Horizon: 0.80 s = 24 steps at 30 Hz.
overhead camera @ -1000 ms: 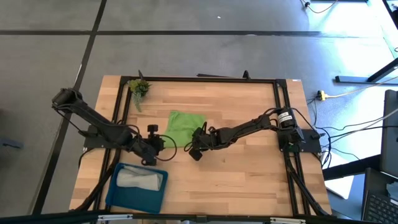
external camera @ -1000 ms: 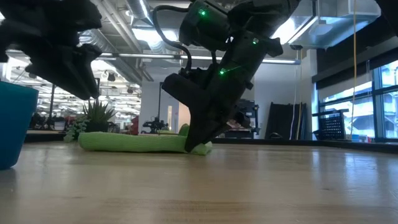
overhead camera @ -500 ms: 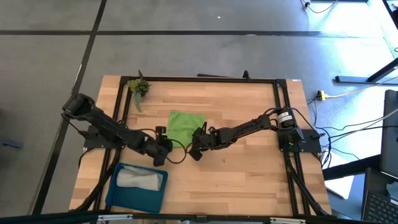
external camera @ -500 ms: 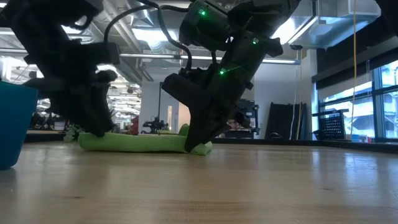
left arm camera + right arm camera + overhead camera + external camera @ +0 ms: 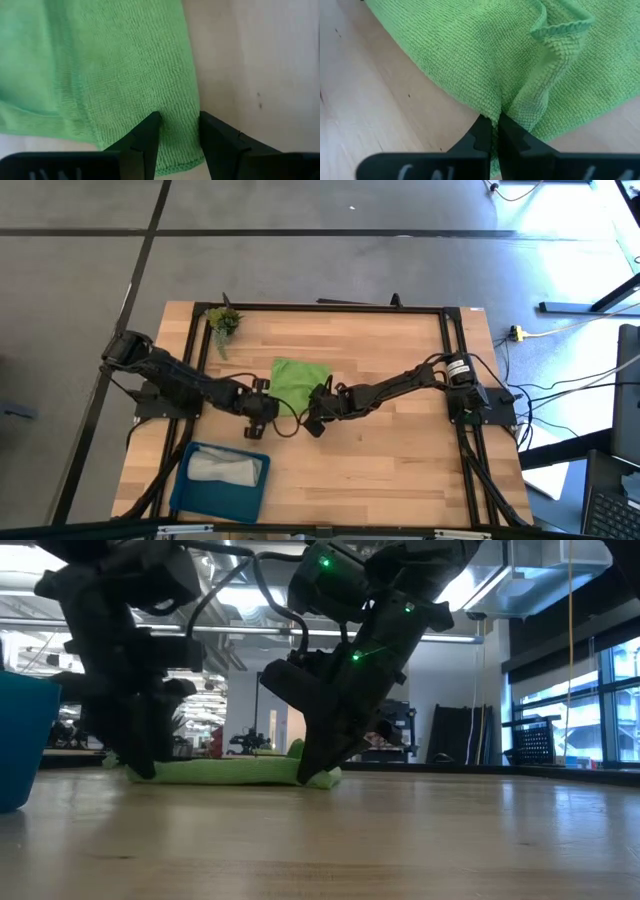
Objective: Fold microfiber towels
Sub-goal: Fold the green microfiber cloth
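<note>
The lime green towel [image 5: 298, 380] lies on the wooden table near its middle, folded into a rough rectangle. My right gripper [image 5: 314, 418] is shut on the towel's near right part. My left gripper [image 5: 179, 122] stands open over the towel's near left corner [image 5: 182, 150], its fingers pointing steeply down; in the low view it [image 5: 140, 768] reaches the towel's left end [image 5: 165, 770]. The grey towel [image 5: 226, 467] lies crumpled inside the blue tray [image 5: 190, 492] at the near left. My right gripper pinches a raised fold of the green towel [image 5: 512, 107] between its two shut fingers, near the towel's near right edge. The fingers slant down from the table's right. The cloth bunches into a ridge at the fingers; the rest lies on the table. My left gripper's fingers [image 5: 150, 132] straddle a strip of the towel's corner; I cannot tell whether they touch it.
A small green plant sprig [image 5: 222, 320] lies at the far left corner. A black frame [image 5: 330, 307] runs along the table's far and side edges. Bare wood lies to the right of and nearer than the towel.
My left gripper has moved down and slightly toward the table's right, arriving at the green towel's near left corner. My right gripper and the towel have kept still.
</note>
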Tool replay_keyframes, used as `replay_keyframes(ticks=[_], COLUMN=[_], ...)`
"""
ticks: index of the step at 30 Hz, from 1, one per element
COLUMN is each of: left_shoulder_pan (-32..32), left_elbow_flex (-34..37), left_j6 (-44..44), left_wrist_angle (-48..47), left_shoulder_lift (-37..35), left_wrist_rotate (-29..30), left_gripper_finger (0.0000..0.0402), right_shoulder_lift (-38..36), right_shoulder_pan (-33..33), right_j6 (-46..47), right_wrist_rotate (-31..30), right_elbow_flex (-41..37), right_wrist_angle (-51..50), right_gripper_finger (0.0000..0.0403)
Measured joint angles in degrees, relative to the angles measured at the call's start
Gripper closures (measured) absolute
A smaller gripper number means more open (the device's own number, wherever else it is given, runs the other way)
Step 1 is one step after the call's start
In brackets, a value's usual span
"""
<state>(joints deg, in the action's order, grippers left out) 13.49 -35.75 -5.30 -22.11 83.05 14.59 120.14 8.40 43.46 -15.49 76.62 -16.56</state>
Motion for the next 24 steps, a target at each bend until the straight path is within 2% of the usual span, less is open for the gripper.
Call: replay_keyframes(ticks=[9, 13, 18, 24], left_shoulder_pan=[-2.0, -2.0, -2.1, -2.3], left_elbow_flex=[-0.3, -0.4, -0.2, -2.4], left_j6=[3.1, 4.3, 4.7, 4.6], left_wrist_angle=[0.1, 0.5, 0.3, -5.5], left_shoulder_lift=[3.8, 4.7, 4.5, 3.1], left_wrist_rotate=[-0.3, -0.2, 0.6, 0.1], left_gripper_finger=[0.0286, 0.0321, 0.0390, 0.0399], right_shoulder_lift=[0.0, 0.0, 0.0, 0.0], right_shoulder_pan=[0.0, 0.0, 0.0, 0.0], right_j6=[0.0, 0.0, 0.0, 0.0], right_wrist_rotate=[0.0, 0.0, 0.0, 0.6], right_elbow_flex=[0.0, 0.0, 0.0, 0.0], right_wrist_angle=[0.0, 0.0, 0.0, 0.2], right_gripper_finger=[0.0389, 0.0389, 0.0389, 0.0389])
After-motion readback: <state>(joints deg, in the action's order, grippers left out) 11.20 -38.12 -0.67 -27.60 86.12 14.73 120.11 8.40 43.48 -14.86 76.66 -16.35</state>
